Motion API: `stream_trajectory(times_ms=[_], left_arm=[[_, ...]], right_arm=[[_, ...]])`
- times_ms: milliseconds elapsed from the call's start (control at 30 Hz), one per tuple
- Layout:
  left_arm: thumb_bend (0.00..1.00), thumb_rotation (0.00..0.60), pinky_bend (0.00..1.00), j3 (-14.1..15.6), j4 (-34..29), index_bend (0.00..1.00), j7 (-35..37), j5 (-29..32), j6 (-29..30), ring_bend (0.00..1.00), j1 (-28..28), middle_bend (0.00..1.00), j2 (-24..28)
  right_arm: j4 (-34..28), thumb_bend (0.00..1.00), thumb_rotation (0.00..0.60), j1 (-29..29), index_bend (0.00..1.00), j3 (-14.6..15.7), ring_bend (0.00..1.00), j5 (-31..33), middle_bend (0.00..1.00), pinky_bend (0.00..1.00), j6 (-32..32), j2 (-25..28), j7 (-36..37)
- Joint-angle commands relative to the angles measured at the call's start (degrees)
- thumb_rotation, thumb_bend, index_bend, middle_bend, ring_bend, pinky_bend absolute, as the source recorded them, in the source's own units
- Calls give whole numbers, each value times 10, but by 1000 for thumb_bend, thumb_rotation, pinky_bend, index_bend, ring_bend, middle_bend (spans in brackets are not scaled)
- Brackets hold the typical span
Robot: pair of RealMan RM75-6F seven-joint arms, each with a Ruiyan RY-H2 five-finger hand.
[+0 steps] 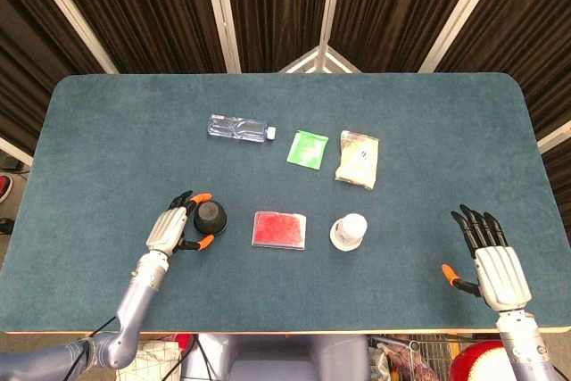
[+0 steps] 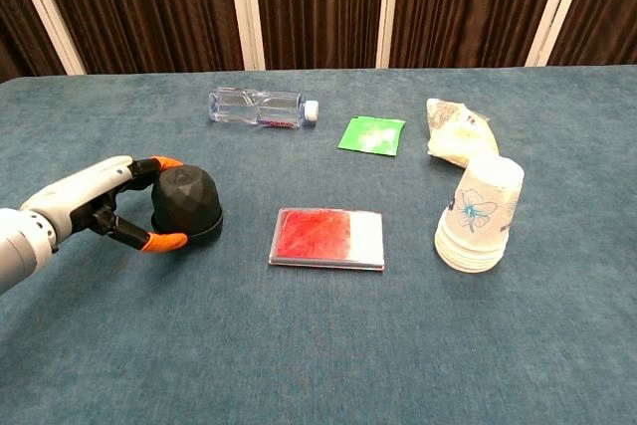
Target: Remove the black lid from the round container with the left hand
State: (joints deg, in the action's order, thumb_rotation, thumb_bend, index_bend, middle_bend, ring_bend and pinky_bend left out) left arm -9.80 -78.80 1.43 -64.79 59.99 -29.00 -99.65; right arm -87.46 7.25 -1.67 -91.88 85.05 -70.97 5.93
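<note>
The black faceted dome-shaped lid (image 1: 211, 216) (image 2: 187, 202) is low over the blue table, left of the red box; whether it touches the cloth I cannot tell. My left hand (image 1: 177, 229) (image 2: 95, 201) grips it from its left side, with orange fingertips (image 2: 164, 242) wrapped around the front and back. No separate round container shows under or near the lid. Near the front right edge, seen only in the head view, my right hand (image 1: 489, 256) hovers with fingers spread and nothing in it.
A flat red box (image 1: 279, 229) (image 2: 327, 238) lies just right of the lid. A stack of paper cups (image 1: 349, 232) (image 2: 482, 214) stands further right. A clear bottle (image 1: 237, 128) lies at the back, with a green packet (image 1: 307, 148) and a yellowish bag (image 1: 358, 159).
</note>
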Motion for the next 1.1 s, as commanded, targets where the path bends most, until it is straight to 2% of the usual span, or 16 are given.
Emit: stream_trajectory(times_ms=[33,333,433,567,667,867,1100], left_arm=[[570,600,0,3,9,179,0,0,-2,0,1,314,-4],[570,600,0,9,42,169,23,-7,-14,0,6,248,-10],[556,600,0,10,44,153,31,-13,-16,0,7,190,-9],[481,600,0,12,38,112,42,-24,-19,0,8,79,1],[468,600,0,14,25,78,57,-37,-19,0,10,43,14],[463,600,0,11,8,33,87,-54,1,0,22,28,35],[461,600,0,4,-5,34,89,-55,3,0,23,33,48]], right_arm=[[0,288,600,1,68,0,68,0,24,11,-1,1,2],[3,289,600,-2,68,4,68,-3,24,11,2,-1,5],[4,289,600,-2,68,5,68,-4,24,11,2,-3,5],[5,288,600,-3,68,7,68,-6,24,11,4,-4,6],[3,288,600,-3,68,6,68,-6,24,11,4,-4,4],[0,289,600,-2,68,5,68,-4,24,11,3,-3,3],[-5,289,600,-3,68,6,68,-5,24,11,5,1,7]])
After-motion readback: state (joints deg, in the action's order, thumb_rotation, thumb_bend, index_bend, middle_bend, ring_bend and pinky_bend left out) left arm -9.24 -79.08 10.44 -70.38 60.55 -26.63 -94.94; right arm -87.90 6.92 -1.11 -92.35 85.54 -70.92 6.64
